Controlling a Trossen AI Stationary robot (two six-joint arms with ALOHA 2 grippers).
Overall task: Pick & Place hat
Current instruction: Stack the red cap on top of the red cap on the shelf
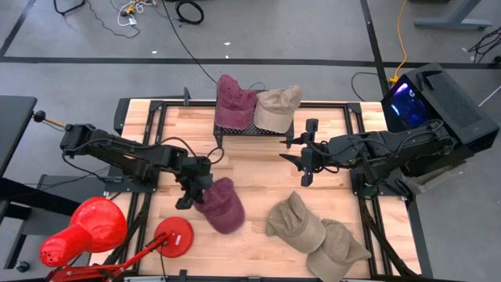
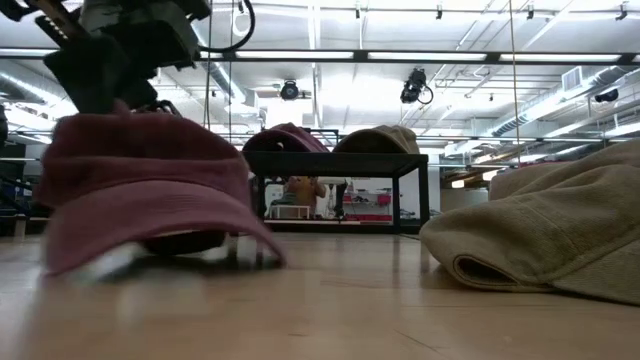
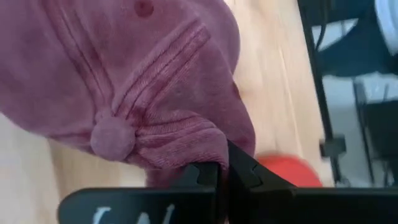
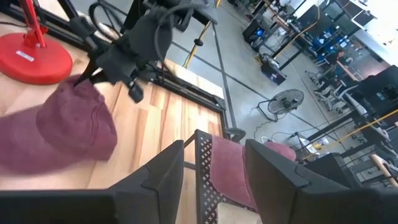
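Left gripper (image 1: pixel 197 186) clamped on the back edge of a maroon hat (image 1: pixel 221 204), fingers pinched tight on the fabric beside its top button in the left wrist view. Hat low at the front-left of the wooden table (image 1: pixel 258 153), brim turned toward the near edge. From table height, unclear whether it rests on the wood or hangs just above; most of the arm cut off at the top there.

Right gripper (image 1: pixel 304 159) hanging over the middle right of the table, fingers spread apart, holding nothing. Through its wrist camera, the two dark fingers, a corner of the rack with maroon fabric, the left gripper with its hat, the red lamp base and the lab floor beyond.

Black mesh rack (image 1: pixel 254 129) at the back centre of the table, carrying a second maroon hat (image 1: pixel 234 100) and a tan hat (image 1: pixel 278 106) side by side, touching. Two more tan hats at the front right, one (image 1: pixel 295 222) overlapping the other (image 1: pixel 338 251), the nearer one partly cut off by the frame edge.

Red desk lamp (image 1: pixel 77 229) at the front-left corner, its round base (image 1: pixel 173 236) just beside the held hat, shade hanging off the table.

Pale plank tabletop with a black metal frame. Grey floor around it with dark tape lines and loose cables. Glowing computer case (image 1: pixel 427 98) to the right. Ceiling lights and ducts behind; blurred figures under the rack, too small to make out.
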